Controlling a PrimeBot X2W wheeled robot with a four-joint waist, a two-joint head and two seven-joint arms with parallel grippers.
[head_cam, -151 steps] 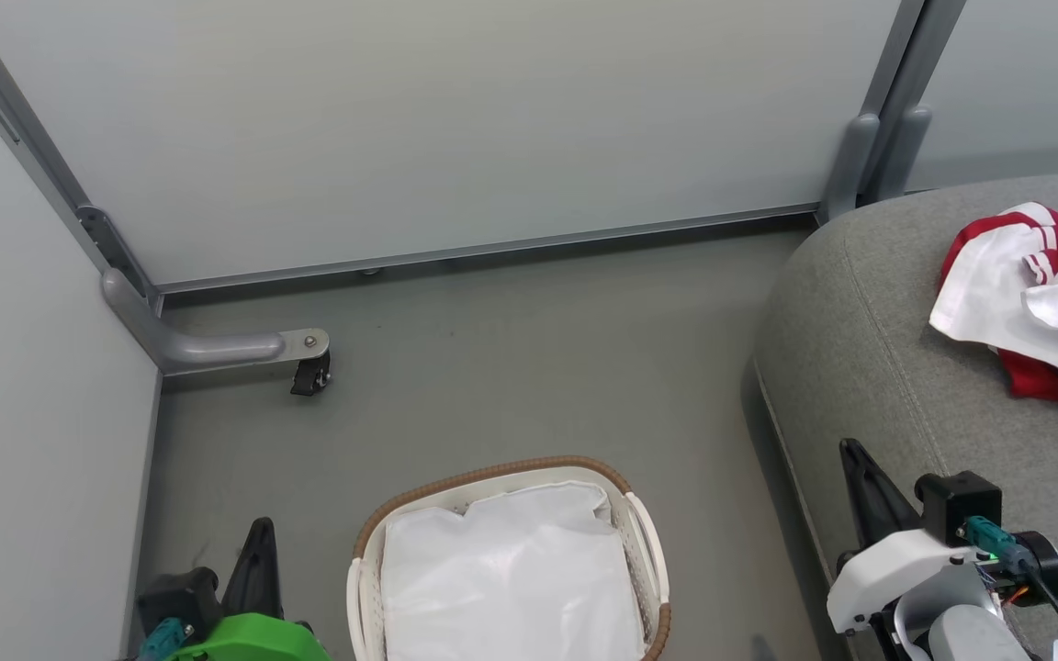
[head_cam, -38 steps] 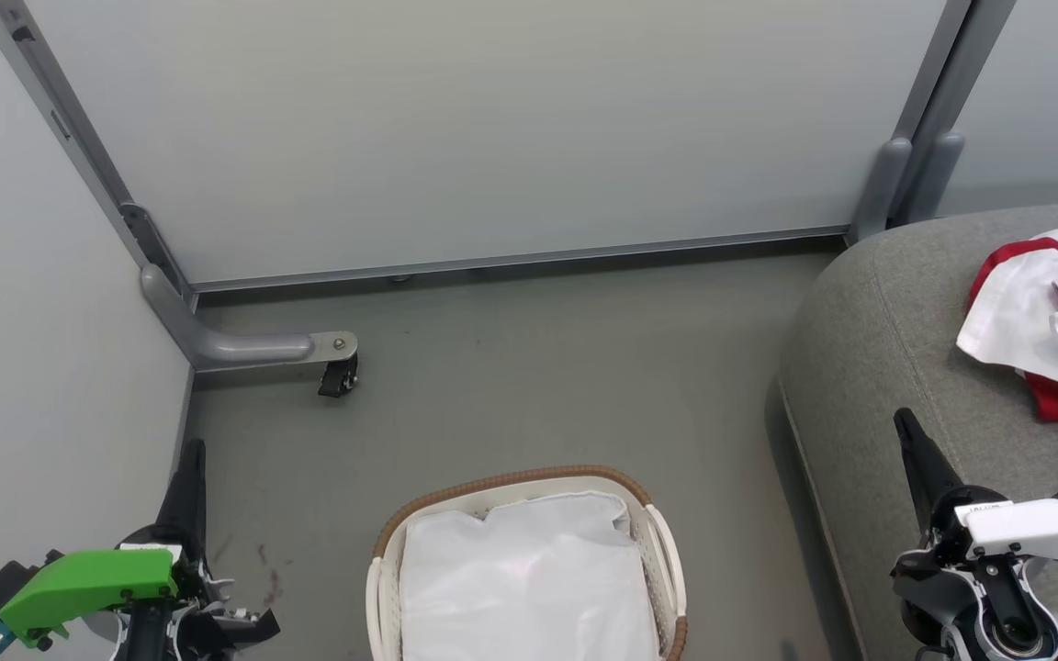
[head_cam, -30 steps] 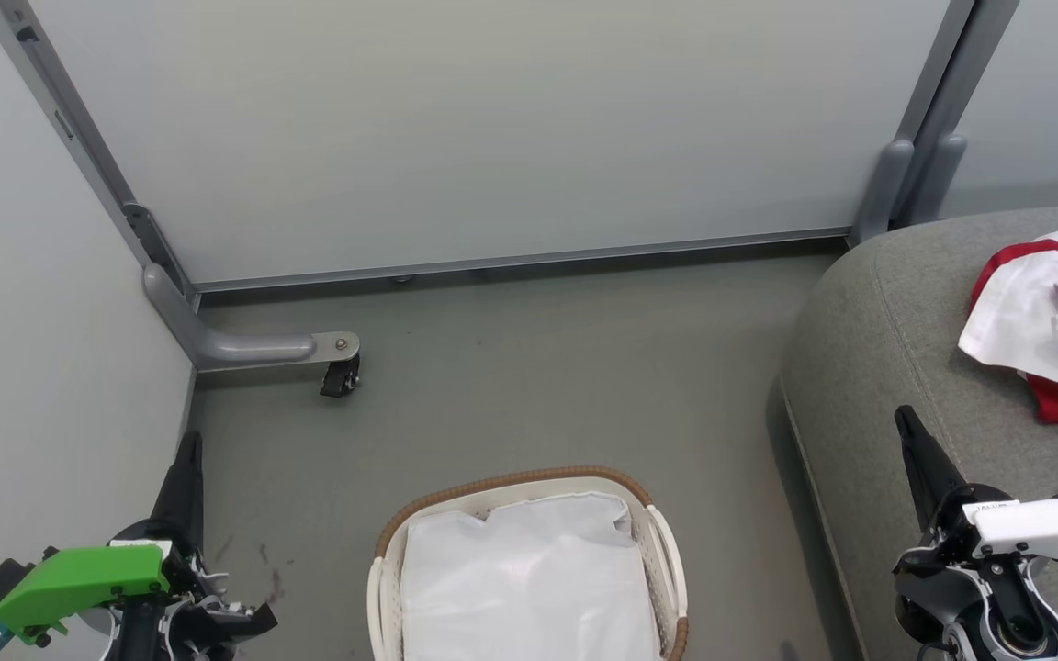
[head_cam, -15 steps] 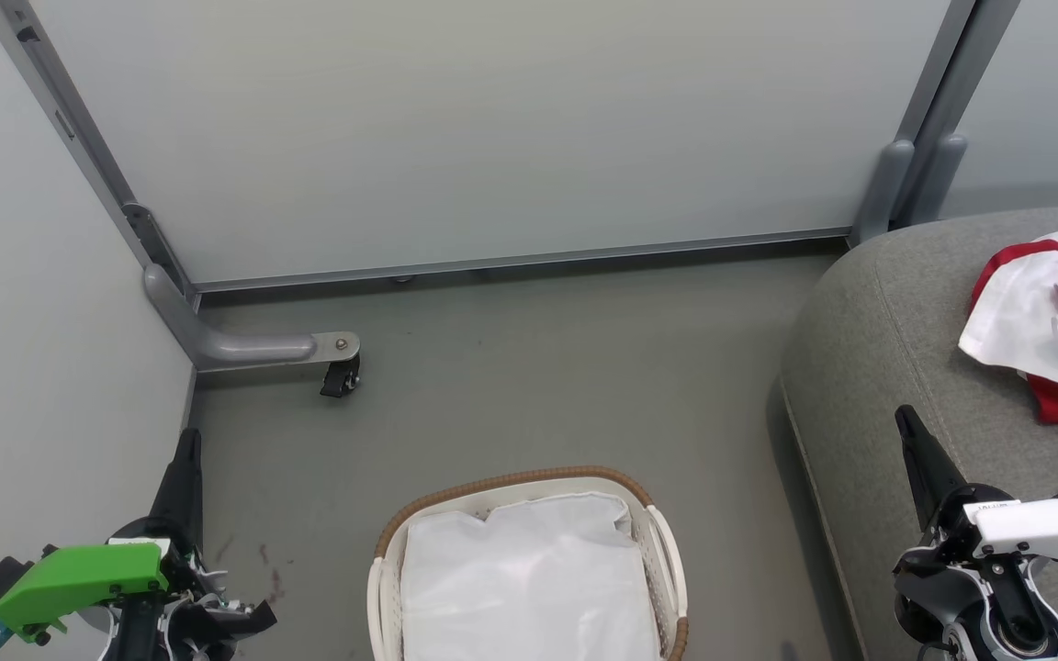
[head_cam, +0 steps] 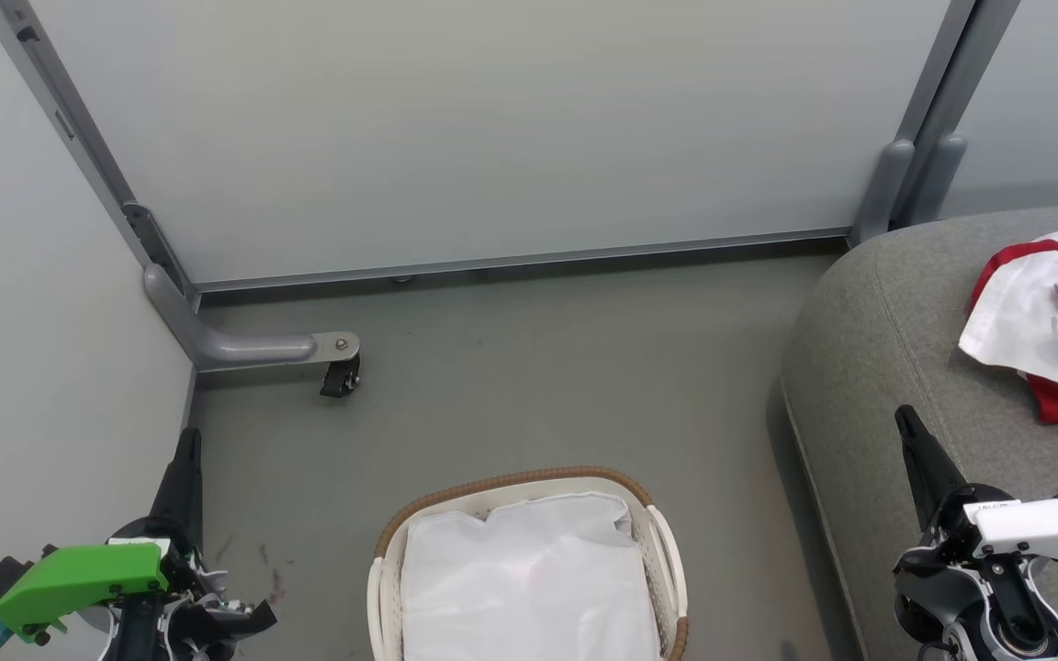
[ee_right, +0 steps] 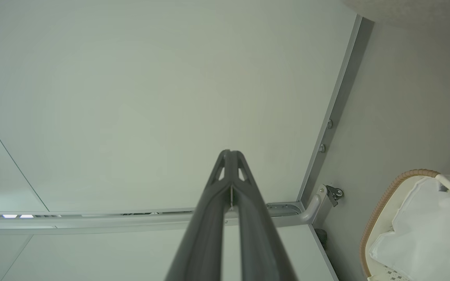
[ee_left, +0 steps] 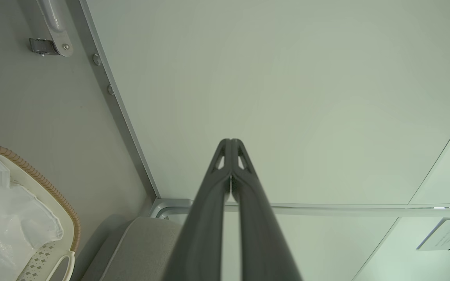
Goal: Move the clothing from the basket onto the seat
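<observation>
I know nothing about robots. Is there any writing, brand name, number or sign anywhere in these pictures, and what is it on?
No text here can be read.
On the white sheet at the lower right of the left wrist view: lines of small print, too blurred to read.
On the white cover behind the right hand: a tiny dark marking, too small to read.

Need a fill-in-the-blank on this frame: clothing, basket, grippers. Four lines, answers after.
1. The clothing lies on the ____.
2. The basket has a woven rim coloured ____.
3. The left gripper and right gripper are both ____.
4. The liner inside the basket is ____ in colour.

Missing words: seat; brown; shut; white.
</observation>
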